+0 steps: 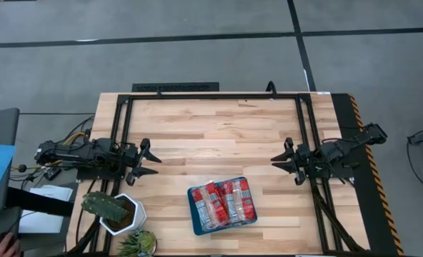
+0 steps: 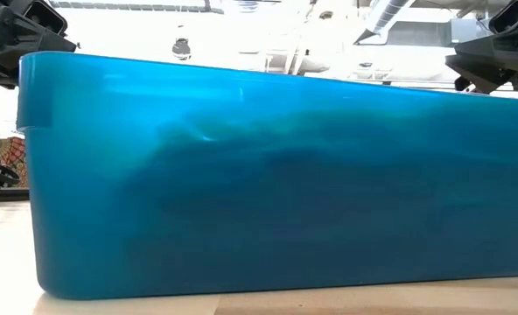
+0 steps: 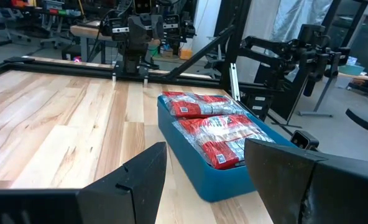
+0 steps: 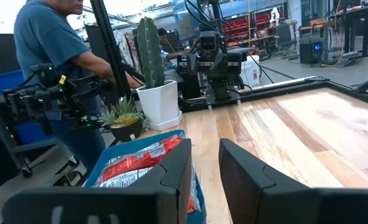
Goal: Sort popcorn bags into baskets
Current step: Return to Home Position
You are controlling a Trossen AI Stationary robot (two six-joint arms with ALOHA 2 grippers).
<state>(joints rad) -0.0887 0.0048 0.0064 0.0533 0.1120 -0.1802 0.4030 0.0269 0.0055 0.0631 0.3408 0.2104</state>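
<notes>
Close to the near edge of the tabletop [image 1: 197, 128], the teal tray [image 1: 192, 213] holds the red popcorn bags [image 1: 226, 202] lying flat side by side, with a white cactus pot [image 1: 129, 214] and a small spiky plant [image 1: 138, 243] off to its left at the corner. Farther back, the left tool [image 1: 153, 161] and the right tool [image 1: 280, 161] hang empty at opposite sides of the tabletop, well apart from the tray, the left one's fingers part open and the right one's mostly shut, each pointing inward toward the other.

arms [image 1: 90, 153]: black, jointed | fingers [image 3: 134, 180]: dark, wedge-shaped | cables [image 1: 76, 137]: yellow, black
</notes>
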